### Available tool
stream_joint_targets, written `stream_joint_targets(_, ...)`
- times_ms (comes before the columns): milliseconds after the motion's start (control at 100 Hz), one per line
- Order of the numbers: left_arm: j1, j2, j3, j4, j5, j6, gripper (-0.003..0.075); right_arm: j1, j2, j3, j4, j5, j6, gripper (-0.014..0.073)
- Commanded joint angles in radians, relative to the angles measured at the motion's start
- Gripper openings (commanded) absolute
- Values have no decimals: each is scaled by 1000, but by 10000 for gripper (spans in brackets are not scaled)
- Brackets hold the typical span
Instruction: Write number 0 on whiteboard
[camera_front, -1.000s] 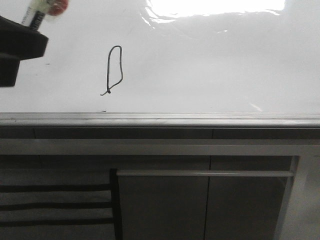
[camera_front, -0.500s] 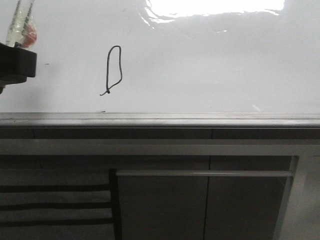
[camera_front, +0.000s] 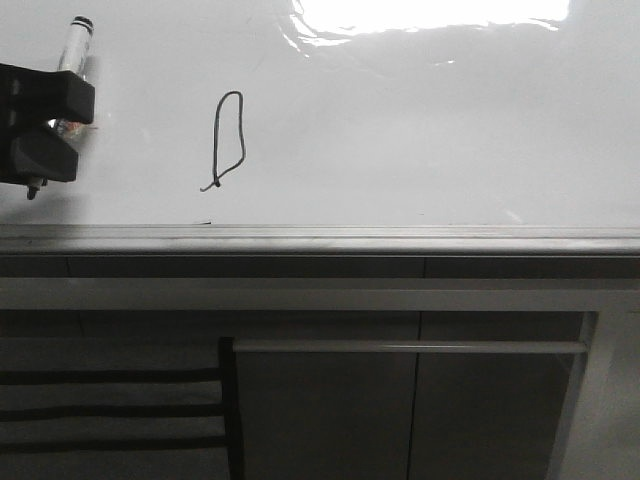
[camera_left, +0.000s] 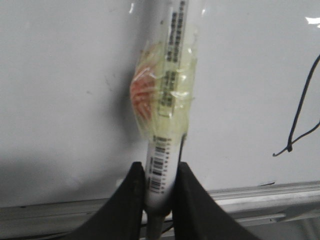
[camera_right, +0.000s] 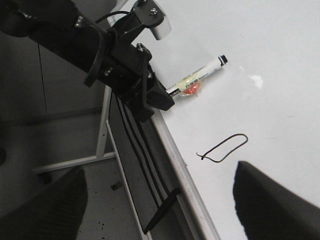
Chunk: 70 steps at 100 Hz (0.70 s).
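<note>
Nearest the camera in the front view, grey floor tiles (camera_front: 410, 400) and the metal rail (camera_front: 320, 240) border the lower edge of the whiteboard (camera_front: 420, 130). Beyond the rail, the number 0 (camera_front: 229, 140) stands complete on the board's left half: a tall, narrow loop closed at a small knotted tail, unaltered over the last second. The change lies further left. The left claw (camera_front: 35, 125), which a second ago was higher at the frame's edge with the marker tilted across it, has dropped and swung so that the marker (camera_front: 74, 38) now points up the board, cap end away from the rail. In the left wrist view the left claw (camera_left: 160, 192) is pinching the marker's (camera_left: 167, 100) barcoded barrel, a taped orange patch above the grip. The marker is well apart from the numeral, and the arm is bringing it down toward the board. The right claw (camera_right: 160, 200) is spread, idle, holding nothing.
</note>
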Motion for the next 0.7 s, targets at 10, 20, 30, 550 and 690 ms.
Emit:
stream_joint_targets(10, 39, 11, -50, 20, 53, -9, -19, 0, -19, -28, 7, -61, -6, 516)
stream_joint_targets(20, 42, 13, -53, 20, 56, -9, -19, 0, -19, -28, 7, -61, -6, 516)
stream_joint_targets(30, 44, 17, -52, 20, 62, -9, -19, 0, -19, -28, 7, -61, -6, 516)
stream_joint_targets(550, 72, 63, -74, 20, 70, -9, -19, 0, -19, -28, 7, -59, -6, 516)
stream_joint_targets(690, 72, 63, -76, 20, 50, -9, -13, 0, -19, -28, 7, -54, -6, 516)
